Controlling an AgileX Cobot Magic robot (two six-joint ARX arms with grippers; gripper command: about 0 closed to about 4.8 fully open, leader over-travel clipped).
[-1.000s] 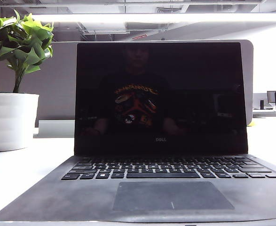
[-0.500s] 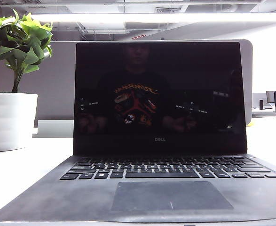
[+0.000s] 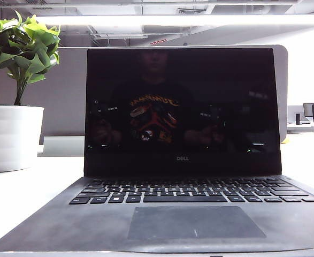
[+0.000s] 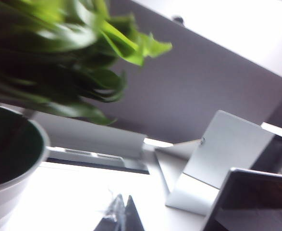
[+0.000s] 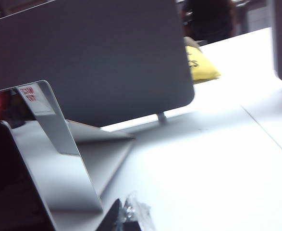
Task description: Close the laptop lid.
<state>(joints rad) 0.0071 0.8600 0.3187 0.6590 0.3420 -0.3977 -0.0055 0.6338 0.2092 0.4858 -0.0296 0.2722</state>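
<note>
Laptop open on the white table, lid upright

Nearest in the exterior view lie the touchpad and keyboard; behind them the laptop lid stands about upright, its glossy black screen facing the camera. A white pot with a green plant sits at the left, a grey partition behind. The left end effector shows only dark tips near the pot, the right end effector likewise on the screen side of the lid; how far either is open, I cannot tell.
</note>
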